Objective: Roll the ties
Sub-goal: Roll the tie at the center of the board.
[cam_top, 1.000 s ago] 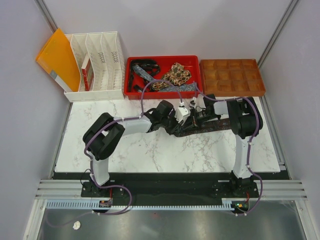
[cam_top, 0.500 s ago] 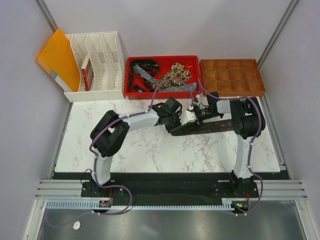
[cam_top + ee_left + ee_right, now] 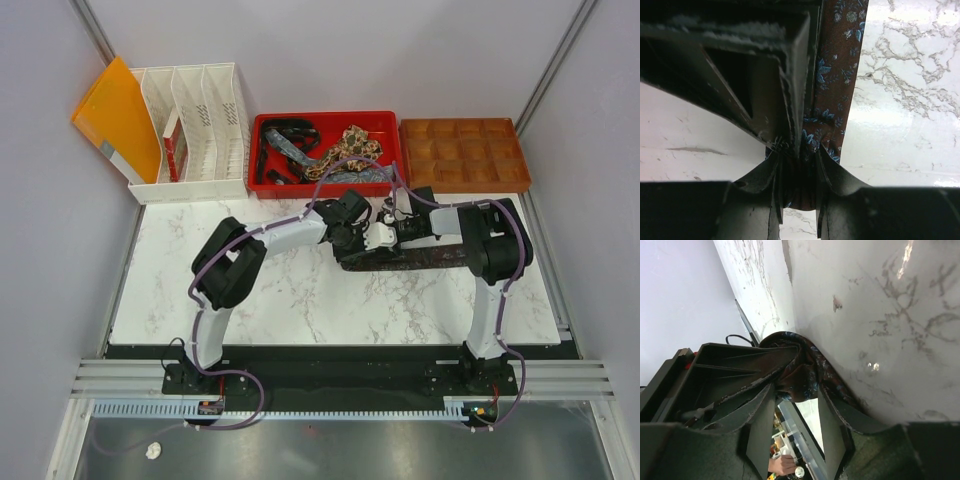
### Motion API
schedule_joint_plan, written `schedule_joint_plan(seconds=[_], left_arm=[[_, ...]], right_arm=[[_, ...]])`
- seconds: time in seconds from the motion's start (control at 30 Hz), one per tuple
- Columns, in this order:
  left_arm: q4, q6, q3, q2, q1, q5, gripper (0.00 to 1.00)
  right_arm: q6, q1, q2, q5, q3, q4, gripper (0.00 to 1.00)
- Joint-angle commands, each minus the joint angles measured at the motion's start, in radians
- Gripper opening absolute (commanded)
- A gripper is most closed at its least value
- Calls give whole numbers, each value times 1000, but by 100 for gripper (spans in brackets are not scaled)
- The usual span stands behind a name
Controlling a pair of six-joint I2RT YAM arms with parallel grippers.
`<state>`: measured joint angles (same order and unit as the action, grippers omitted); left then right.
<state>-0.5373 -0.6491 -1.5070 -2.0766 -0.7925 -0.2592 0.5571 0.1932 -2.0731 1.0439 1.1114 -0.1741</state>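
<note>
A dark brown tie with small blue flowers [image 3: 432, 254] lies along the marble table, its left end gathered up between the two grippers. In the left wrist view my left gripper [image 3: 799, 161] is shut on that folded end, and the rest of the tie [image 3: 840, 75] runs away over the table. My right gripper [image 3: 796, 390] faces it from the right with its jaws open. The rolled end of the tie [image 3: 802, 377] sits just beyond its fingertips, against the left gripper's finger [image 3: 740, 370]. From above, the left gripper [image 3: 360, 236] and the right gripper [image 3: 386, 238] nearly touch.
A red tray [image 3: 325, 117] at the back holds more ties, among them a tan speckled one [image 3: 352, 148] and a dark one [image 3: 285, 135]. To its right stands a brown compartment tray [image 3: 462, 155]. At the back left are a white file rack [image 3: 195, 125] and an orange folder [image 3: 112, 115].
My right gripper has opened its jaws. The left gripper has turned in place with the tie's end, close beside the right gripper.
</note>
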Motion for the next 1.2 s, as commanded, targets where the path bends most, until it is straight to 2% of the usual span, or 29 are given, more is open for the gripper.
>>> schedule_joint_plan(seconds=[0.0, 0.03, 0.13, 0.17, 0.2, 0.33, 0.37, 0.43, 0.47, 0.5, 0.63, 0.7, 0.8, 0.93, 1.03, 1.17], left_arm=[[-154, -52, -10, -91, 1, 51, 22], [-159, -49, -16, -92, 1, 49, 22], [-158, -11, -22, -93, 1, 35, 23], [-156, 5, -24, -92, 1, 29, 27], [-153, 41, -22, -89, 4, 6, 30], [-55, 179, 42, -41, 13, -18, 42], [27, 228, 66, 5, 16, -20, 50], [135, 267, 169, 61, 21, -38, 59], [190, 285, 206, 122, 24, -44, 72], [291, 313, 243, 147, 27, -64, 75], [528, 409, 439, 265, 64, -147, 79], [754, 474, 570, 340, 93, -199, 80], [890, 508, 648, 357, 98, -221, 84], [1026, 586, 671, 337, 101, -245, 85], [1102, 631, 669, 313, 92, -256, 90], [1131, 629, 645, 268, 75, -261, 94]], right_arm=[[56, 29, 13, -15, -31, 128, 45], [49, 32, 11, -19, -38, 128, 42], [2, 31, 4, -30, -41, 111, 18], [-17, 28, 1, -39, -38, 75, 4], [-32, 20, -4, -47, -36, 56, 0], [-150, 2, -19, -76, -12, -57, 0], [-189, -8, -21, -84, -10, -91, 0], [-220, -12, -25, -91, -1, -122, 0], [-253, -17, -30, -96, 2, -145, 0], [-266, -20, -33, -99, 2, -153, 0], [-315, -29, -48, -114, 14, -183, 0], [-338, -37, -61, -123, 16, -199, 0], [-352, -41, -79, -143, 22, -209, 0], [-358, -41, -88, -148, 33, -212, 0], [-361, -43, -88, -151, 33, -214, 0], [-359, -43, -90, -150, 28, -214, 0]])
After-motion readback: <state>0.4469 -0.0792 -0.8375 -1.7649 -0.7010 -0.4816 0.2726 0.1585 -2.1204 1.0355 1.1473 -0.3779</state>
